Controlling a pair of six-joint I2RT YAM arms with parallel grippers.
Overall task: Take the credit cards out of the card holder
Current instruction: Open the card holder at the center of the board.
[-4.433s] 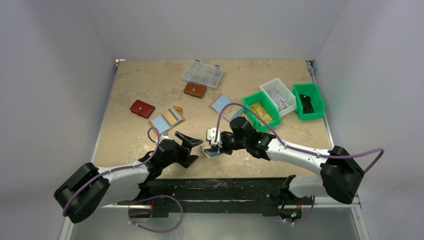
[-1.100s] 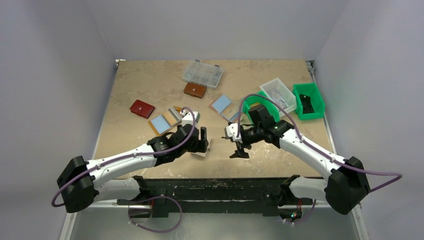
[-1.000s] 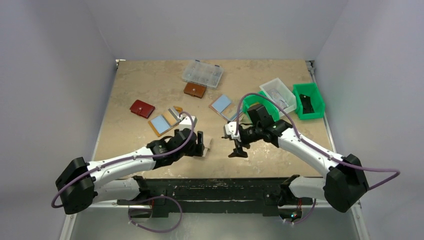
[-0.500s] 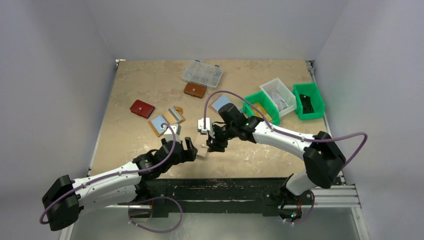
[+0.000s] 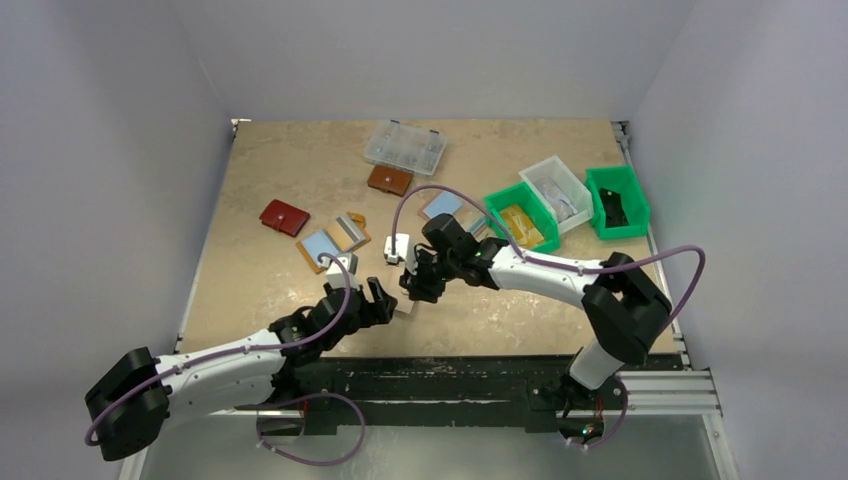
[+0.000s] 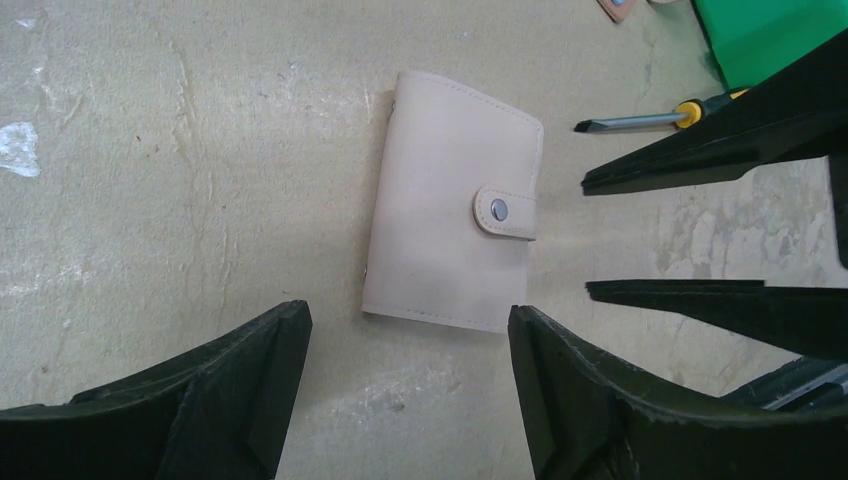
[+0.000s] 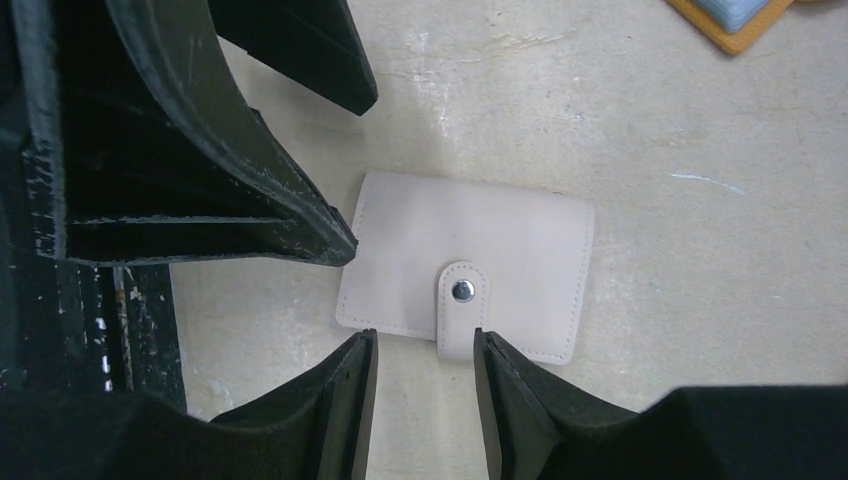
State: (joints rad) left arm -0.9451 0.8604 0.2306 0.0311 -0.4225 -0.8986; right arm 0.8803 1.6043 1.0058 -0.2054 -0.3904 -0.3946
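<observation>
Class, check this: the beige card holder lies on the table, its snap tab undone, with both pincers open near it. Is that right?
Not quite. The snap tab is fastened, holding the card holder folded shut, as the left wrist view shows. It does lie on the table, with the left pincer and right pincer open near it.

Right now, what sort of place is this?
Probably a robot test bench: white walls enclose the table, which holds green bins; the left claw and right claw are at a closed card holder.
</observation>
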